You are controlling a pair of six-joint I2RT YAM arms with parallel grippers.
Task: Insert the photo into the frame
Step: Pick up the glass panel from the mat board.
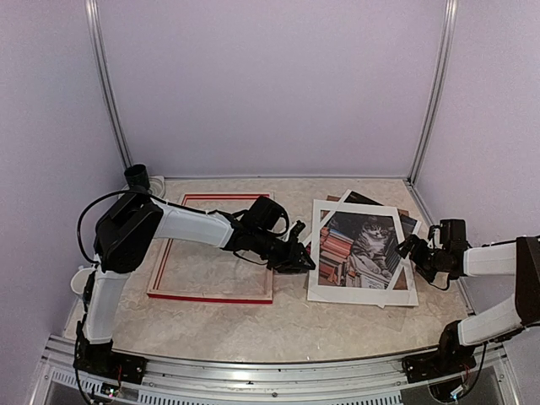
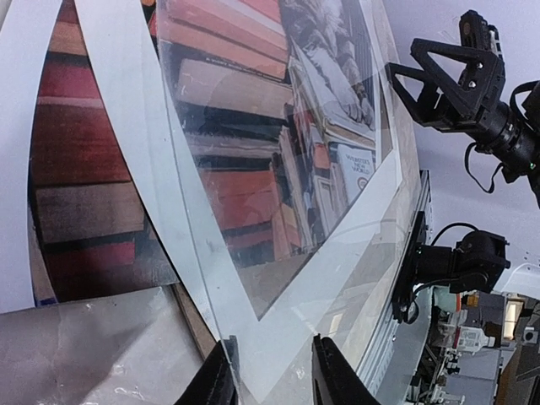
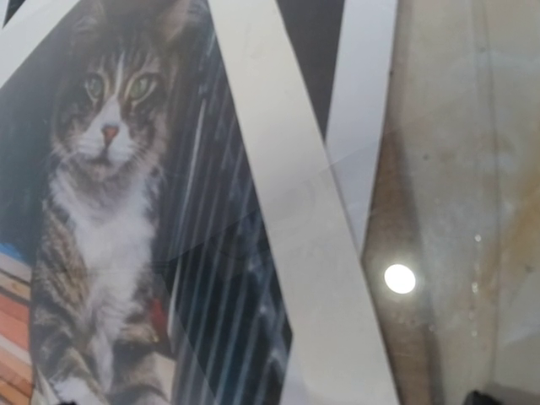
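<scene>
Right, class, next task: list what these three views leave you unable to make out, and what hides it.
Left wrist view: whether the left gripper has hold of the white mat, the clear pane or both; the layers overlap and glare blurs the contact.
Top view: the photo at its edges, covered by the mat.
Right wrist view: the right gripper, its own fingers all but cut off by the bottom edge.

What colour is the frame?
The frame is red, pale inside; best in the top view.
</scene>
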